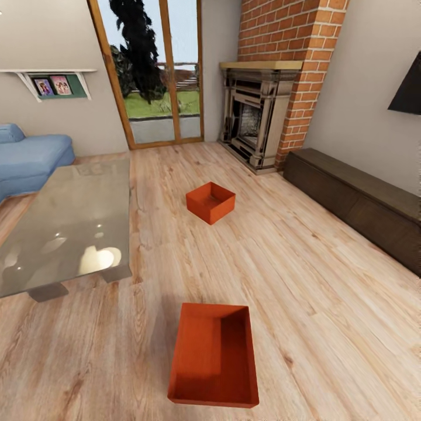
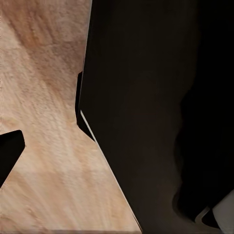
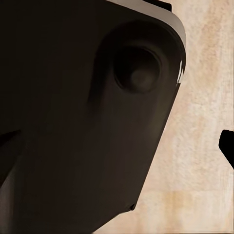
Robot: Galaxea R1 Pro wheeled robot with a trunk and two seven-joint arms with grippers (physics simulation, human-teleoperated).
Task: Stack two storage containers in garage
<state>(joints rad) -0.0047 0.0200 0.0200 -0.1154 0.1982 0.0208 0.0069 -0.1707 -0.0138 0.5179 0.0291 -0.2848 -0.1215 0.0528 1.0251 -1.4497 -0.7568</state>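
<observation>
Light wood plank floor (image 1: 304, 280) holds both orange-red open square bins: the near one (image 1: 214, 355) and the far one (image 1: 210, 202) by the brick fireplace (image 1: 257, 117). Nothing is moved yet. I cannot tell how either pincer is set.

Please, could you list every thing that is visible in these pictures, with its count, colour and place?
storage containers: 2, orange-red, on the wood floor; near one, far one toward the fireplace
coffee table: 1, glass, left
sofa: 1, blue, far left
wall shelf: 1, white, holding pictures
glass doors: wood-framed, back wall
fireplace: 1, brick chimney
low cabinet: 1, dark brown, right wall
floor: light wood planks
robot parts: dark body panels close to both wrist cameras; pincer state cannot be told
</observation>
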